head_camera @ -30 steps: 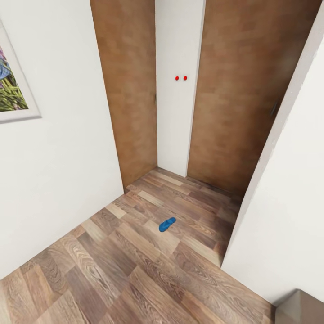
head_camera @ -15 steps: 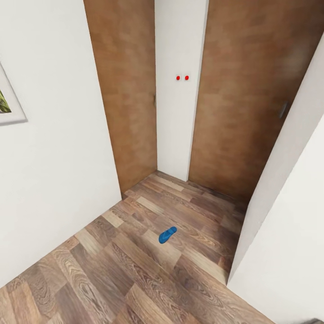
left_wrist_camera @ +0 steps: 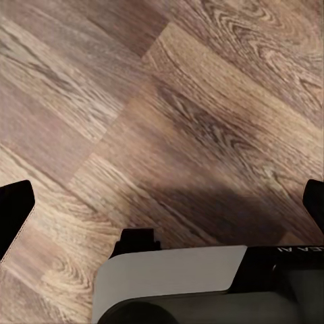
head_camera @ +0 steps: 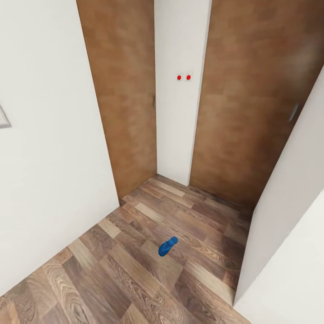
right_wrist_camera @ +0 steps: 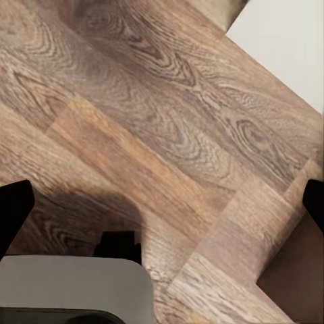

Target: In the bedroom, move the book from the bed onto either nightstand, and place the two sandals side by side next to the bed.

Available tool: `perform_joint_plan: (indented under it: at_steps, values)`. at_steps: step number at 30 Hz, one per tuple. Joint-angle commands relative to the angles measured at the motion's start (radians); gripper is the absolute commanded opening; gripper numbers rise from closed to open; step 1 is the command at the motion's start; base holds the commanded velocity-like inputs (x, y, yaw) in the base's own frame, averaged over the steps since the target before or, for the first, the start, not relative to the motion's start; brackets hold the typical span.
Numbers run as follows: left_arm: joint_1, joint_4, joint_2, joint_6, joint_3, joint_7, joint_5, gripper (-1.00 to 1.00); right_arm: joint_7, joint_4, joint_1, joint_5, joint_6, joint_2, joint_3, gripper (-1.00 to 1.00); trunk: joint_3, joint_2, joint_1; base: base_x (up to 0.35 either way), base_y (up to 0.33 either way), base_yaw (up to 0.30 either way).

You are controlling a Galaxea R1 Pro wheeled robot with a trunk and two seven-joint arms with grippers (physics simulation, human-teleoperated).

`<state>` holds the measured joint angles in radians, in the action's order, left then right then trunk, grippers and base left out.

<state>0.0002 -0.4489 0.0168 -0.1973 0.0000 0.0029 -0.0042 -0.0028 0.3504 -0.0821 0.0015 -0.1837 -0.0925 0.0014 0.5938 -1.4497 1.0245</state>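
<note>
Lying alone on plank floor (head_camera: 112,270): blue sandal (head_camera: 168,246), detail unclear.

Left tool (left_wrist_camera: 162,202): I see its dark fingertips at opposite picture edges, spread wide, nothing between them.
Right tool (right_wrist_camera: 162,202): same, fingertips far apart, nothing held, pointing downward.

Open right gripper (right_wrist_camera: 162,202) over wood-plank floor (right_wrist_camera: 155,128) (nothing between the jaws). Beyond the fingertips (right_wrist_camera: 13,202), white wall (right_wrist_camera: 283,40).
</note>
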Motion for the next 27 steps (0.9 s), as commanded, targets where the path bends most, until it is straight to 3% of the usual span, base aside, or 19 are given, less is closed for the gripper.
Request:
perform_joint_plan:
  at_steps: [1, 10, 27]
  values:
    - [0.0, -0.001, 0.0, -0.002, 0.0, 0.0, -0.001, 1.0, 0.0, -0.001, -0.001, 0.0, -0.003, 0.0, 0.0, 1.0, 0.001, 0.0, 0.001, 0.304, 0.0, 0.0]
    - [0.0, -0.001, 0.0, -0.002, 0.0, 0.0, 0.0, 1.0, 0.0, -0.001, -0.001, 0.0, -0.003, -0.001, 0.0, 1.0, 0.001, 0.0, 0.001, 0.236, 0.0, 0.044]
    - [0.0, -0.001, 0.0, -0.002, 0.002, 0.0, 0.0, 1.0, 0.0, -0.001, -0.001, 0.0, -0.003, -0.001, 0.0, 1.0, 0.001, 0.0, 0.001, 0.007, 0.0, 0.278]
